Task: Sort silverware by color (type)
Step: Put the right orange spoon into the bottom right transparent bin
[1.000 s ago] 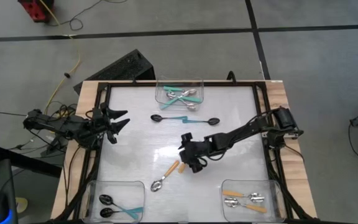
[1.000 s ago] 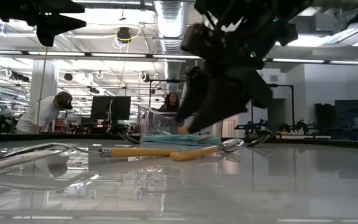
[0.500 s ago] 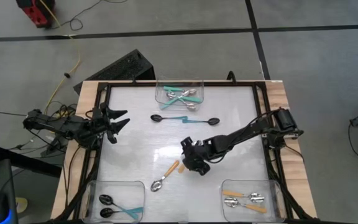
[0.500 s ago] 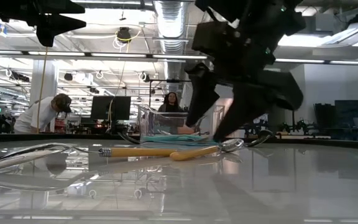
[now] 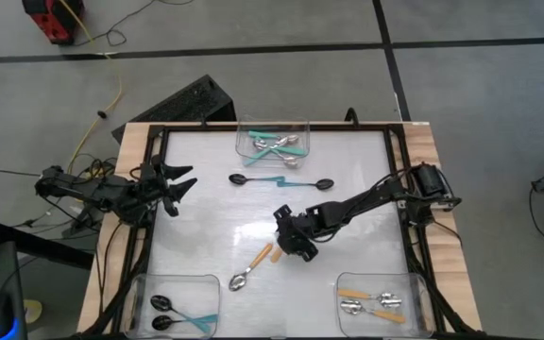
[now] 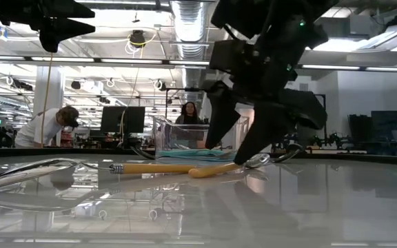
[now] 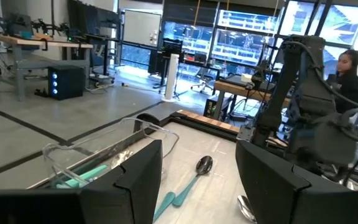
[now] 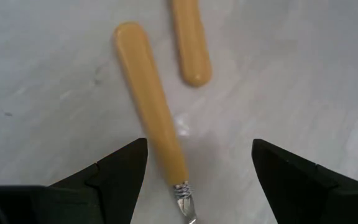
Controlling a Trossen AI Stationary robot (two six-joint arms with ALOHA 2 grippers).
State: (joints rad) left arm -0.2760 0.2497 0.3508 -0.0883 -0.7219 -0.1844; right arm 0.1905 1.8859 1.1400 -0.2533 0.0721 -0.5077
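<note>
High view: the right end effector [image 5: 297,247] hangs over the middle of the desk [image 5: 206,189], fingers spread and holding nothing. Just beside its tips, toward the left arm and the near edge, lie two orange-handled spoons [image 5: 253,265]. Behind it, toward the far edge, two black-bowled spoons with teal handles [image 5: 281,181] lie end to end, and beyond them a clear bin [image 5: 272,142] holds silver spoons with teal handles. Near-side corner bins hold black-bowled spoons [image 5: 173,316] on the left and orange-handled ones [image 5: 374,304] on the right. The left end effector [image 5: 179,187] waits at the left rim, fingers apart and empty.

Low view: the right end effector [image 6: 233,148] points down with its spread fingers just above the desk, the orange handles [image 6: 178,167] lying at its tips.

Left wrist view: its own parted fingers [image 7: 135,180] frame a teal-handled black spoon [image 7: 188,183] ahead.

Right wrist view: one orange handle [image 8: 151,112] runs between the open fingers [image 8: 114,171]; a second handle's end [image 8: 190,40] lies just past it.
</note>
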